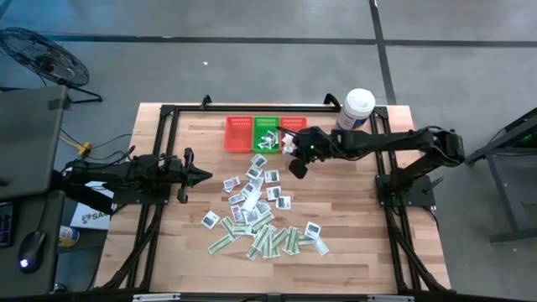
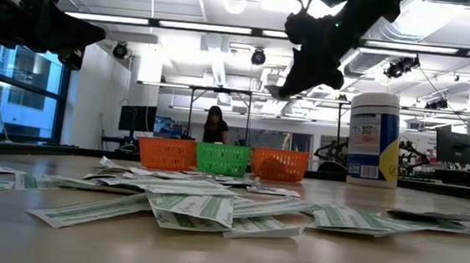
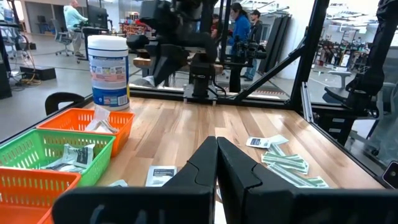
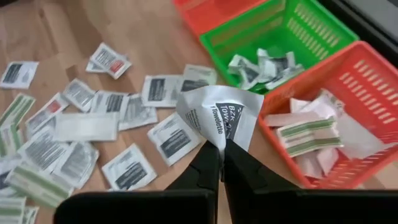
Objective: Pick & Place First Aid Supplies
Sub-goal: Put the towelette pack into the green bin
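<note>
Many small flat packets (image 1: 260, 214), white with dark print or green-and-white strips, lie spread over the middle of the wooden table. Three mesh baskets stand in a row at the far edge: red (image 1: 239, 132), green (image 1: 267, 132) and red (image 1: 294, 126). The green basket (image 4: 273, 37) and the nearer red basket (image 4: 367, 81) hold a few packets. My right gripper (image 4: 221, 146) hangs above the table just in front of these baskets, shut on a white packet (image 4: 217, 115). My left gripper (image 1: 205, 175) waits shut at the table's left, pointing level. My right gripper pinches the white packet by one edge (image 4: 219, 138) between its two fingertips. The fingers slant downward, coming from the table's right side. The packet is creased and sticks out beyond the fingertips, lifted clear of the table, beside the red basket's near rim.
A big white tub with a blue label (image 1: 357, 107) stands at the far right, to the right of the baskets. Black frame rails (image 1: 168, 168) run along the table's left, far and right edges. People stand in the room beyond the table.
</note>
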`<state>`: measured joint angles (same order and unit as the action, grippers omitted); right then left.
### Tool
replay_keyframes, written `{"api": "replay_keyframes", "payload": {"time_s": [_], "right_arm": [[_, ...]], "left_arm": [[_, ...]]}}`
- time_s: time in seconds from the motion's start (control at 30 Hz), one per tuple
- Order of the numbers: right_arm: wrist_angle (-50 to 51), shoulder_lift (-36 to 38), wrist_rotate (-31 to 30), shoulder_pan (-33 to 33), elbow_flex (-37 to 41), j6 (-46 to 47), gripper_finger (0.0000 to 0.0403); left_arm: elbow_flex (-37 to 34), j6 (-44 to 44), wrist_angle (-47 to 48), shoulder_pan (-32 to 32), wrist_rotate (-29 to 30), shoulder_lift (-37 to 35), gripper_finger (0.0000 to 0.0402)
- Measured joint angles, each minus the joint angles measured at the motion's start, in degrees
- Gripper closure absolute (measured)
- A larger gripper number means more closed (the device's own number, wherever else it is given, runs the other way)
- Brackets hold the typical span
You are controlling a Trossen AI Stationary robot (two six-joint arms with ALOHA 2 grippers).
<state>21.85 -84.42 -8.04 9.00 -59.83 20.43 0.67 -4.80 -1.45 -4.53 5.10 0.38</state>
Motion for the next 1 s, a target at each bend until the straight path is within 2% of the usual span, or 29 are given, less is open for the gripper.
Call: {"api": "replay_keyframes", "payload": {"time_s": [0.57, 1.0], "right_arm": [[-4.2, -0.5, -6.8, 3.4, -0.1, 4.4, 0.0403], [-2.1, -1.0, -7.5, 3.4, -0.1, 6.8, 0.0403]], "left_arm": [[0.0, 0.0, 0.0, 0.0, 0.0, 0.0, 0.0400], [0.0, 0.0, 0.0, 0.0, 0.0, 0.0, 0.0400]]}}
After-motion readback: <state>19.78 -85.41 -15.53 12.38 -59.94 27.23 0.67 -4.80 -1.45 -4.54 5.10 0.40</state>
